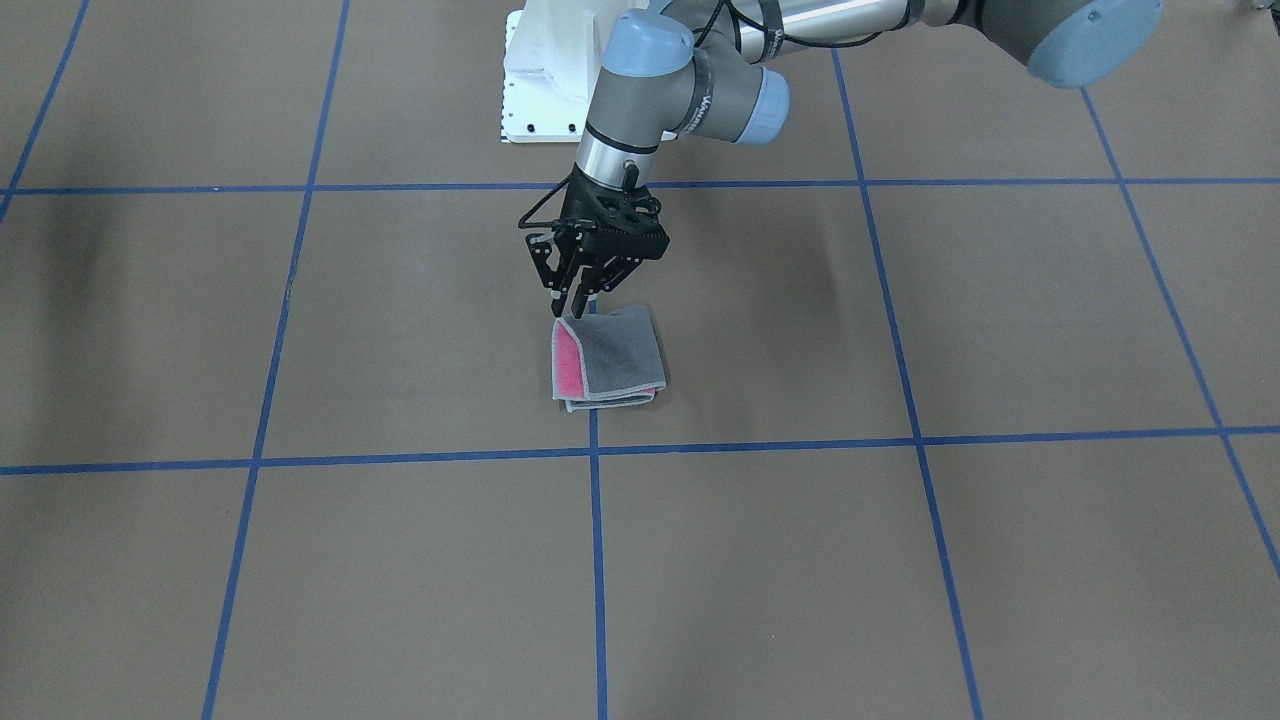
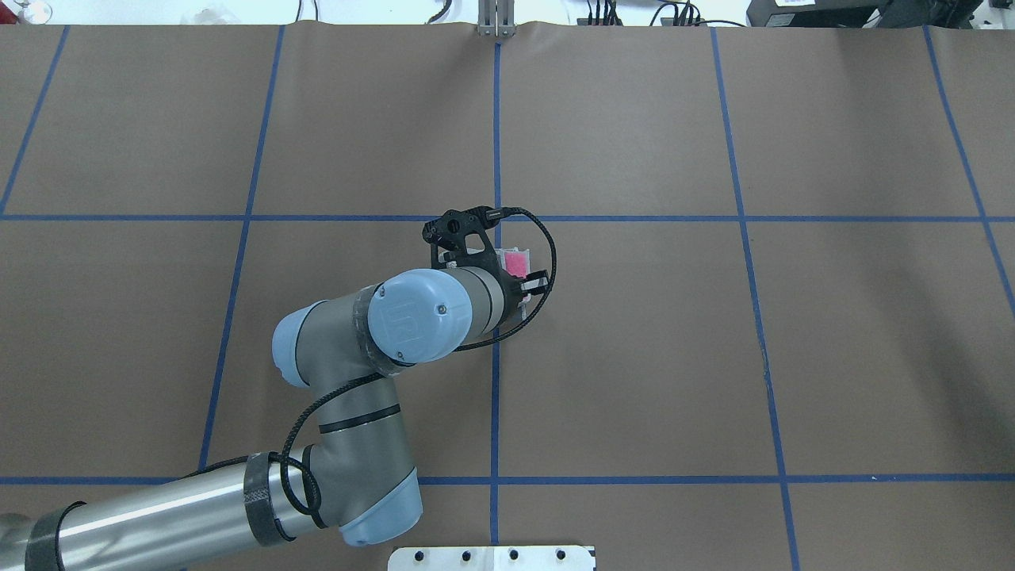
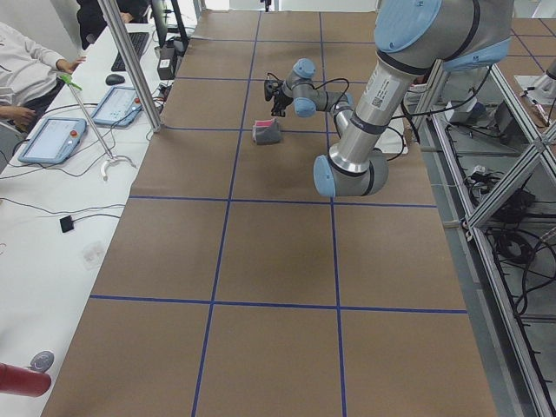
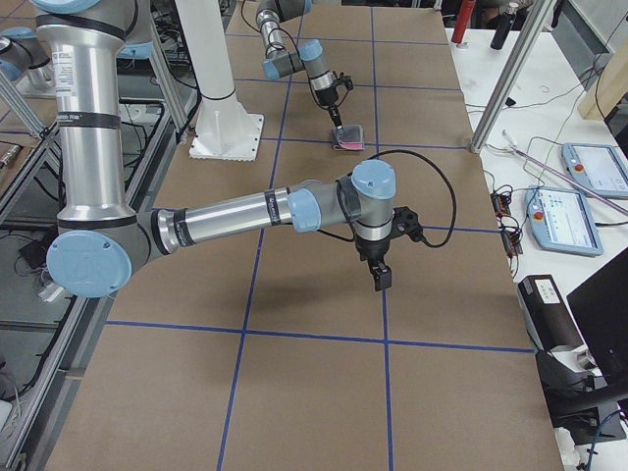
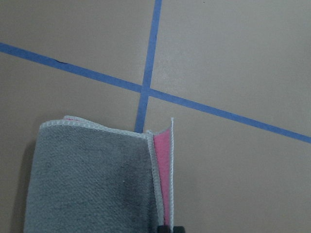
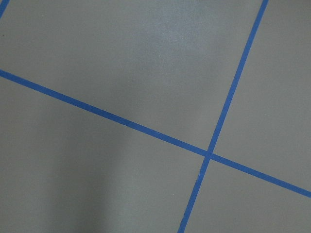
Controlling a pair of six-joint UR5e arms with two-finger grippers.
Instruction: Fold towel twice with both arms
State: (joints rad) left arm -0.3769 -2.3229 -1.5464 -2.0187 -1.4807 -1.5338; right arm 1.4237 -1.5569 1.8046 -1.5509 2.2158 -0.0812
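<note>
The towel (image 1: 615,355) lies folded small on the brown table, dark grey face up, with a pink strip along one side. It also shows in the left wrist view (image 5: 92,179) and, mostly hidden under the wrist, in the overhead view (image 2: 516,262). My left gripper (image 1: 580,308) points down at the towel's corner nearest the robot, its fingers slightly open just above the pink edge layer; a dark fingertip (image 5: 170,228) shows at that edge. My right gripper (image 4: 381,280) hangs over bare table far from the towel (image 4: 348,138). It shows only in the exterior right view, so I cannot tell whether it is open or shut.
Blue tape lines (image 1: 595,450) divide the table into squares. The white pedestal base (image 1: 545,80) stands behind the towel. A side bench holds tablets (image 3: 52,137) with operators seated there, and a metal post (image 3: 130,61) stands at the table's edge.
</note>
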